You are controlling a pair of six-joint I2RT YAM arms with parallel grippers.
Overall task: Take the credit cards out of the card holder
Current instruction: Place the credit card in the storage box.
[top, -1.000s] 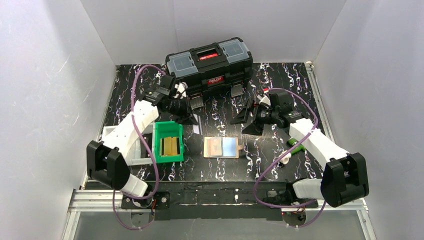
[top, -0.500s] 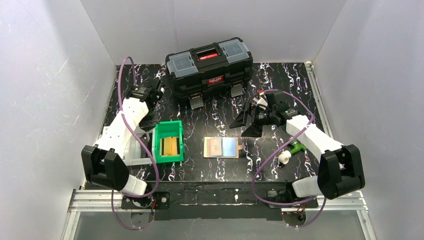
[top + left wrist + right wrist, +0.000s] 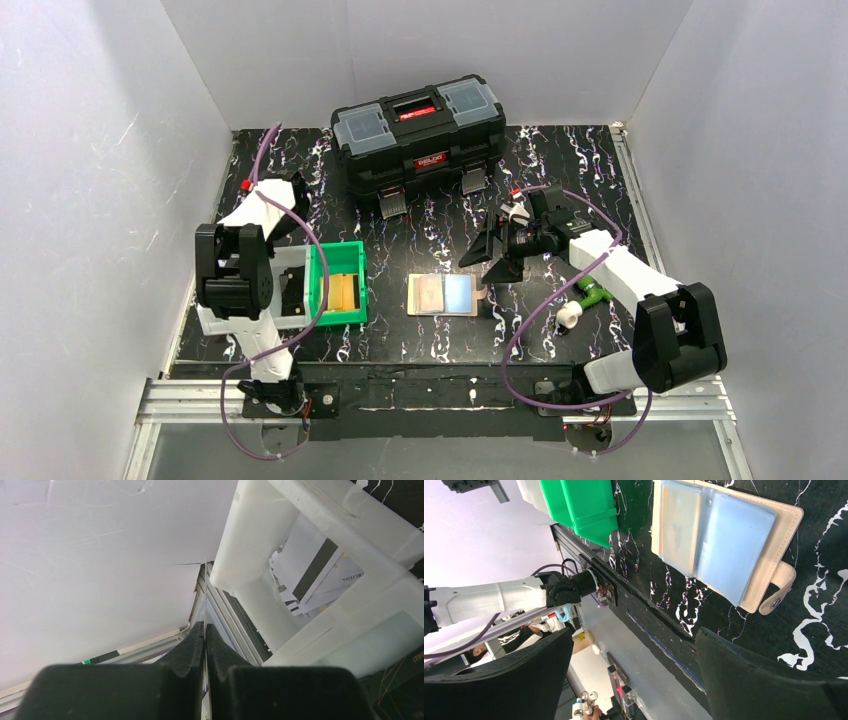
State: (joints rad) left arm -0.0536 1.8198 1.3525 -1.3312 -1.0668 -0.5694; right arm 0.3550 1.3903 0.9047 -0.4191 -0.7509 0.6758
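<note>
The tan card holder [image 3: 480, 298] [image 3: 785, 519] lies open on the black mat. Its clear plastic sleeves look tan on the left and light blue on the right. Just behind the holder's right edge hovers my right gripper [image 3: 497, 250] [image 3: 634, 640], open and empty. My left gripper [image 3: 292, 292] [image 3: 205, 626] hangs over the white tray [image 3: 290, 255] [image 3: 260, 530] at the left, shut on a thin credit card seen edge-on. Other loose cards [image 3: 315, 575] lie in that tray.
A green bin [image 3: 322, 290] [image 3: 584, 505] holding yellow-tan slabs [image 3: 343, 293] stands between tray and holder. A black toolbox [image 3: 420, 130] sits at the back. A green and white object [image 3: 585, 298] lies under the right arm. White walls enclose the mat.
My left arm has swung from in front of the toolbox back to the left and now folds over the white tray. The right gripper has edged slightly left and stayed open.
</note>
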